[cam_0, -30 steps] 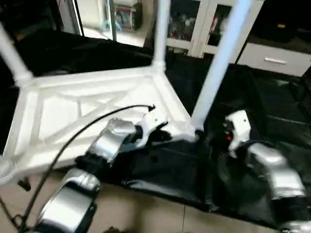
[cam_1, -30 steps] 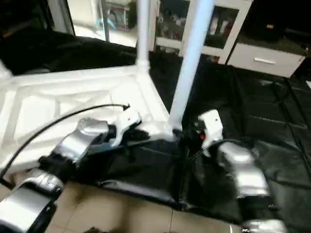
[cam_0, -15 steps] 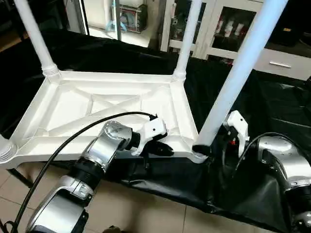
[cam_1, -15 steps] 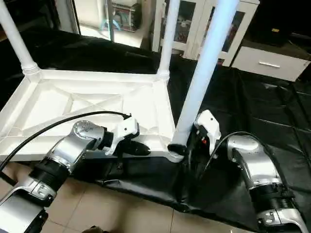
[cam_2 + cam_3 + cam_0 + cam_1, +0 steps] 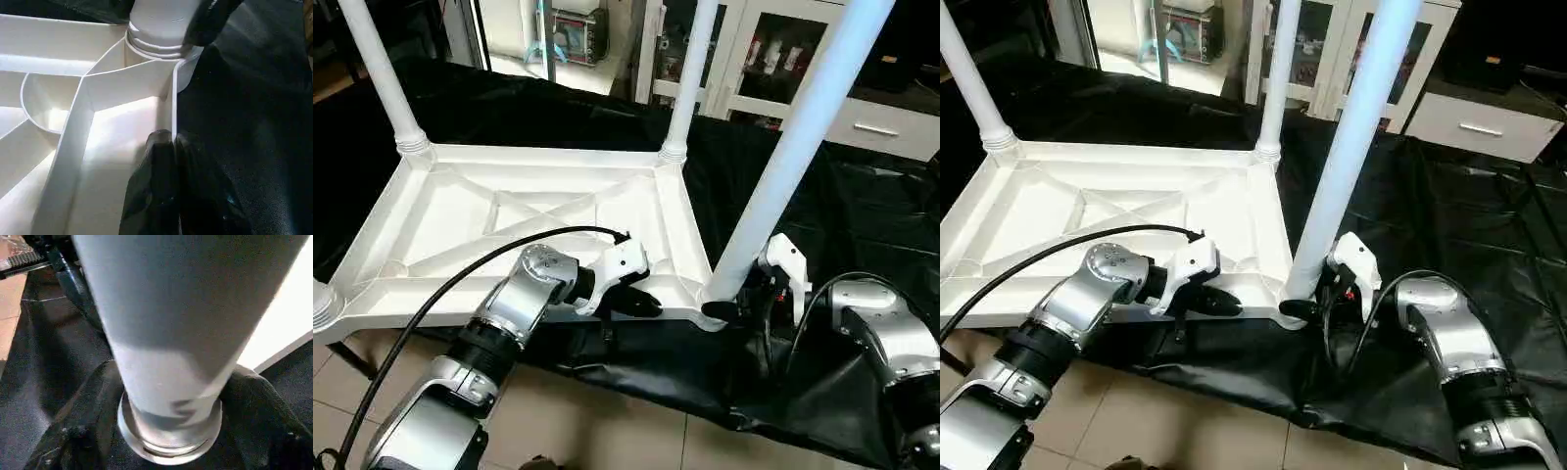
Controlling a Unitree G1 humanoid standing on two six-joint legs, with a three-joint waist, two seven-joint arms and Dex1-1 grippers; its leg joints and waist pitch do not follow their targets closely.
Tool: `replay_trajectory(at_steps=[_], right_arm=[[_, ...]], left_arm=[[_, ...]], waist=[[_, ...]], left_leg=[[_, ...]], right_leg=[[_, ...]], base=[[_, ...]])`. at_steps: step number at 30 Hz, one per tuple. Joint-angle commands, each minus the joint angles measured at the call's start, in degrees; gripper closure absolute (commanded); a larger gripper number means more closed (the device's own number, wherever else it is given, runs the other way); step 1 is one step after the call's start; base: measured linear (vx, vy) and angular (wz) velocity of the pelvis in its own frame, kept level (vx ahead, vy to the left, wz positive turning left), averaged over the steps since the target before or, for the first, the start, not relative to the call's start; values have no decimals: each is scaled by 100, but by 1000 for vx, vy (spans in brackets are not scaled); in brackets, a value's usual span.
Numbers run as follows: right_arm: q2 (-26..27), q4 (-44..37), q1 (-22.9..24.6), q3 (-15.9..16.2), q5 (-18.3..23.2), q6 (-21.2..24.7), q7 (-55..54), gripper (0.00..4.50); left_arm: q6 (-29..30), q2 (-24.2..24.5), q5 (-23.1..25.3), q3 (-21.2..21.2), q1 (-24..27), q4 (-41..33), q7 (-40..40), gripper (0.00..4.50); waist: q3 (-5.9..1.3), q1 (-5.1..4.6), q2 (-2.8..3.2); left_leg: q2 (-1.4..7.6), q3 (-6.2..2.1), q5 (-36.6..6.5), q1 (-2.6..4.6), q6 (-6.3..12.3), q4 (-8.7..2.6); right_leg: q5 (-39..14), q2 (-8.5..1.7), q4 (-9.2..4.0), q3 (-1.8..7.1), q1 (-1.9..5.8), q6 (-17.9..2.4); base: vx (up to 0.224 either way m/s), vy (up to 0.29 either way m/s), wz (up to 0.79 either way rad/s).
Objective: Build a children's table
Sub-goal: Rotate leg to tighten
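The children's table lies upside down on a black sheet, its white X-ribbed top (image 5: 509, 211) facing up. White tube legs stand in the far left (image 5: 377, 73), far right (image 5: 685, 78) and near right (image 5: 793, 157) sockets. The near left socket (image 5: 321, 304) shows at the picture's edge. My left gripper (image 5: 646, 305) is shut on the top's near rim (image 5: 172, 98), close to the near right corner. Around the foot of the near right leg (image 5: 171, 333), just above its socket, my right gripper (image 5: 726, 302) has one black finger (image 5: 93, 406) pressed on each side.
The black sheet (image 5: 862, 215) spreads under and to the right of the table. Tiled floor (image 5: 607, 421) runs along its near edge. Glass-door cabinets (image 5: 773, 49) and a white drawer unit (image 5: 886, 127) stand behind. A black cable (image 5: 460, 284) arcs over my left forearm.
The table has turned and shifted on the sheet. My right gripper has moved in to the near right leg's foot and its fingers have closed toward it. The left gripper keeps its hold on the rim.
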Motion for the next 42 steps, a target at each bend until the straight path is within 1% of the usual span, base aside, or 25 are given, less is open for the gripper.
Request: replay_trajectory(at_steps=[1,4,13,15,17,18,19,20,22,23,24,27,29,30,31,32,33,34,35,36,37,38,39,41,42], right_arm=[[14,35,-104,53,-105,-62,-2,169],[57,116,-153,62,-105,-97,17,200],[124,204,-160,89,-101,-128,36,231],[234,185,-76,28,-114,3,-275,234],[344,218,-16,-6,-178,104,-614,236],[424,249,44,-9,-228,135,-809,236],[498,255,103,-18,-246,194,-961,237],[568,245,165,-18,-261,249,-1086,237],[730,229,269,-9,-349,310,-1433,238],[798,223,305,0,-400,314,-1587,239],[890,209,347,15,-460,314,-1772,239],[1378,351,350,-33,-806,357,-3006,243],[1608,554,257,-137,-987,359,-3769,243],[1608,554,257,-137,-987,359,-3769,243],[1743,684,191,-213,-1069,379,-4193,243],[1964,850,85,-355,-1097,341,-4739,243],[2152,989,-16,-437,-1126,299,-5144,243],[2357,1102,-126,-511,-1148,208,-5486,243],[2481,1168,-195,-554,-1161,149,-5678,243],[2597,1214,-261,-603,-1174,106,-5870,243],[2655,1236,-296,-632,-1184,79,-5983,243],[2696,1250,-328,-640,-1216,31,-6087,243],[2771,1284,-396,-668,-1202,-115,-6155,243],[2791,1323,-436,-648,-1171,-210,-6155,243],[2797,1349,-448,-644,-1183,-231,-6163,243]], left_arm=[[85,-83,29,-264,110,-17,-182,450],[115,-79,28,-272,111,-26,-197,450],[182,-37,29,-297,146,-65,-226,450],[227,-97,41,-269,108,21,-125,450],[243,-183,59,-222,40,141,33,450],[242,-268,85,-172,-30,260,212,450],[257,-370,99,-100,-107,398,425,450],[271,-479,115,-23,-191,546,665,450],[346,-712,122,173,-378,846,1217,450],[381,-807,119,261,-456,966,1461,450],[415,-933,113,389,-559,1121,1822,450],[330,-1400,-25,938,-947,1691,3168,450],[239,-1552,-83,1099,-1088,1872,3580,450],[239,-1552,-83,1099,-1088,1872,3580,450],[118,-1644,-98,1195,-1172,1982,3841,450],[-5,-1785,-129,1299,-1285,2121,4114,450],[-139,-1905,-161,1398,-1380,2229,4370,450],[-247,-2009,-175,1467,-1472,2326,4582,450],[-305,-2066,-179,1498,-1526,2381,4698,450],[-382,-2095,-161,1519,-1590,2458,4791,450],[-413,-2102,-146,1522,-1622,2497,4819,450],[-443,-2101,-136,1541,-1659,2551,4854,450],[-467,-2053,-117,1557,-1693,2603,4873,450],[-488,-1992,-103,1560,-1698,2647,4855,450],[-508,-1985,-101,1569,-1708,2683,4858,450]], waist=[[-383,-8,-73],[-384,-7,-78],[-391,-27,-81],[-391,-30,-91],[-374,-45,-77],[-342,-79,-75],[-325,-95,-79],[-315,-117,-82],[-336,-141,-83],[-330,-145,-61],[-324,-155,-79],[-319,-180,-51],[-327,-216,-80],[-341,-222,-74],[-338,-224,-76],[-325,-241,-49],[-338,-258,-48],[-359,-272,-46],[-366,-277,-61],[-375,-278,-70],[-378,-273,-68],[-388,-267,-58],[-396,-258,-74],[-403,-241,-57],[-408,-213,-66]], left_leg=[[272,-95,-939,110,456,-403],[269,-96,-923,107,455,-401],[268,-99,-959,107,427,-400],[267,-95,-971,112,421,-399],[266,-101,-1047,110,364,-421],[268,-116,-1495,127,177,-467],[268,-119,-1716,143,100,-481],[257,-131,-2061,174,-34,-489],[263,-177,-2274,184,-159,-503],[260,-174,-2319,195,-180,-505],[247,-183,-2560,236,-223,-499],[226,-208,-2618,210,-216,-512],[217,-237,-2654,195,-227,-517],[206,-245,-2571,181,-171,-521],[206,-248,-2558,169,-138,-523],[202,-247,-2548,167,-135,-531],[199,-252,-2577,167,-165,-532],[193,-269,-2519,140,-187,-540],[185,-259,-2475,135,-172,-535],[178,-236,-2351,141,-101,-528],[177,-230,-2288,136,-61,-528],[180,-213,-2134,119,16,-531],[183,-203,-2034,117,56,-527],[186,-181,-1776,104,163,-518],[184,-154,-1505,96,306,-497]], right_leg=[[-949,-249,-299,209,269,-1515],[-937,-249,-299,208,272,-1513],[-877,-243,-288,207,277,-1528],[-890,-240,-289,206,273,-1523],[-1011,-237,-313,207,263,-1485],[-1543,-238,-385,199,250,-1350],[-1807,-240,-421,200,230,-1279],[-2255,-241,-480,196,204,-1125],[-2461,-252,-503,180,210,-1001],[-2486,-248,-515,182,187,-974],[-2701,-243,-565,165,152,-896],[-2899,-248,-610,143,162,-774],[-3104,-255,-637,104,177,-653],[-3185,-270,-666,97,181,-574],[-3195,-273,-673,97,189,-554],[-3189,-270,-681,106,149,-551],[-3171,-262,-671,105,144,-555],[-3078,-268,-650,99,177,-551],[-2989,-267,-658,103,174,-564],[-2662,-260,-632,124,160,-641],[-2533,-259,-620,131,164,-671],[-2239,-255,-589,144,180,-734],[-2077,-259,-573,150,184,-775],[-1663,-259,-520,161,210,-913],[-1304,-260,-477,169,230,-1027]], base=[[0,0,0],[0,0,0],[0,0,0],[0,0,0],[0,0,0],[0,0,0],[0,0,0],[0,0,0],[0,0,0],[0,0,0],[0,0,0],[0,0,0],[0,0,0],[0,0,0],[0,0,0],[0,0,0],[0,0,0],[0,0,0],[0,0,0],[0,0,0],[0,0,0],[0,0,0],[0,0,0],[26,-5,2],[55,-14,3]])
